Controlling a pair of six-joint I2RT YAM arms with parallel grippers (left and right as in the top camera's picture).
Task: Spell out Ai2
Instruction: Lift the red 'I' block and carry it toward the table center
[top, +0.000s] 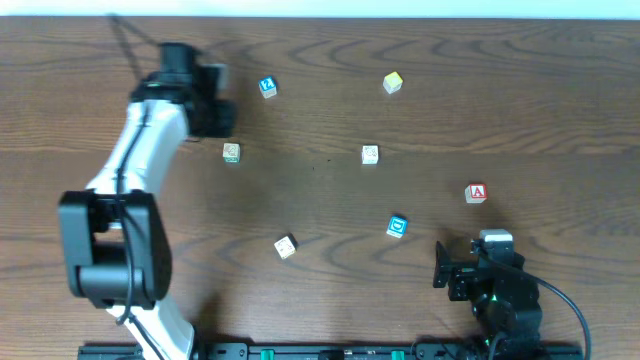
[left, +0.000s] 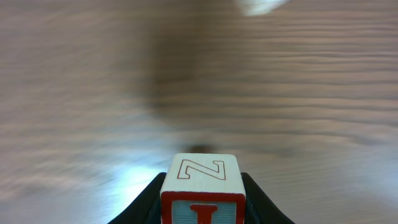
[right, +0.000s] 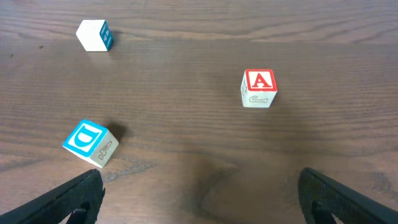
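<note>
In the left wrist view my left gripper (left: 202, 185) is shut on the "I" cube (left: 200, 190), a white block with a red-framed red "I" facing the camera and a "Z" on top; the table below is blurred. Overhead, that gripper (top: 212, 108) hangs at the far left, and the cube is hidden under it. The "A" cube (top: 476, 193) (right: 259, 88) lies at the right. The small blue "2" cube (top: 267, 87) sits at the back, its mark too small to read. My right gripper (top: 470, 262) (right: 202, 193) stands open near the front edge, with nothing between its fingers.
A blue cube with a white emblem (top: 397, 227) (right: 87, 142) lies just ahead and left of the right gripper. A yellow-green cube (top: 392, 82) is at the back. Pale cubes sit at mid-table (top: 370, 154) (right: 94, 34), left (top: 231, 152) and front (top: 286, 246).
</note>
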